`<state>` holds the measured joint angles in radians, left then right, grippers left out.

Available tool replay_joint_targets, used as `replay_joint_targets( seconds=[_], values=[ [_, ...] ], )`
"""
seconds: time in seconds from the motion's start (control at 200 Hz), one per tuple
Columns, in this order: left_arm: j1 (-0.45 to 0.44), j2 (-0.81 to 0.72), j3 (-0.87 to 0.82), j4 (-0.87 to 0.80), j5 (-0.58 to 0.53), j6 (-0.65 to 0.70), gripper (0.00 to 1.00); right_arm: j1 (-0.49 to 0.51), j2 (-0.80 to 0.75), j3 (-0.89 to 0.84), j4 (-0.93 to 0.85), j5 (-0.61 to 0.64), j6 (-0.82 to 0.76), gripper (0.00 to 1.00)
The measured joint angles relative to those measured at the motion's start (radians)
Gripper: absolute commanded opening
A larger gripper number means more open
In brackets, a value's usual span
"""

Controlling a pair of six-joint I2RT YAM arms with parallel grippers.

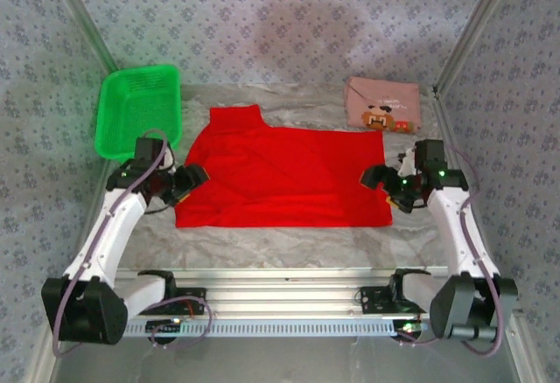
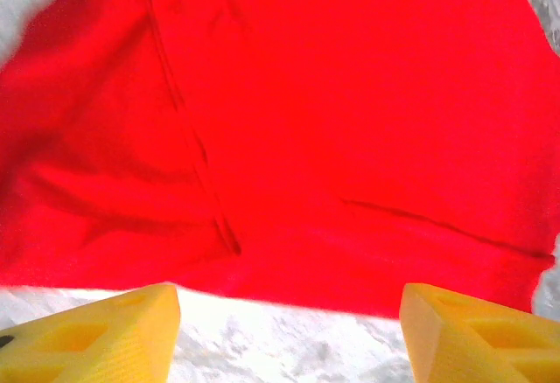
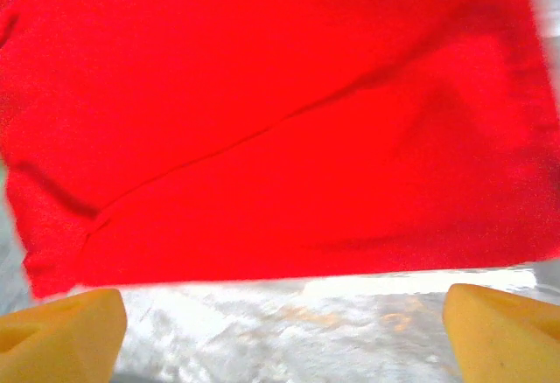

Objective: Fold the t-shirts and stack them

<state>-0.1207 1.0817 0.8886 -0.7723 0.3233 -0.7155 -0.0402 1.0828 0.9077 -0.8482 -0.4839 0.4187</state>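
Work is half done: your pink shirt [image 1: 382, 103] sits folded at the table's [image 1: 289, 241] far right corner. Red shirt [image 1: 280, 177] lies mid-table, maybe part folded. Left gripper [image 1: 186, 183] and right gripper [image 1: 379, 178] are spread wide at its sides.

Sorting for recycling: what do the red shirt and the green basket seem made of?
The red shirt looks like soft, matte cloth, maybe cotton knit: it lies limp, with creases and a stitched seam. The green basket looks like stiff plastic mesh: straight walls, a firm rim, a faint grid texture.
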Motion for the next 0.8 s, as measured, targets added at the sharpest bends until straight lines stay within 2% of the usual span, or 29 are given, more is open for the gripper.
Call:
replay_joint_targets(
  seconds=[0.155,0.36,0.585,0.799],
  values=[
    [-0.047,-0.007,-0.133,0.031,0.041,-0.155,0.68,0.107,-0.059,-0.030,0.060,-0.092,0.059,0.99],
    [-0.085,0.063,-0.192,0.166,0.069,-0.296,0.64,0.188,-0.063,-0.066,0.125,-0.135,0.110,0.99],
    [-0.093,0.169,-0.211,0.303,0.070,-0.379,0.60,0.221,-0.061,-0.066,0.147,-0.137,0.117,1.00],
    [-0.104,0.213,-0.214,0.333,0.070,-0.399,0.58,0.257,-0.082,-0.050,0.150,-0.134,0.116,1.00]
  ],
)
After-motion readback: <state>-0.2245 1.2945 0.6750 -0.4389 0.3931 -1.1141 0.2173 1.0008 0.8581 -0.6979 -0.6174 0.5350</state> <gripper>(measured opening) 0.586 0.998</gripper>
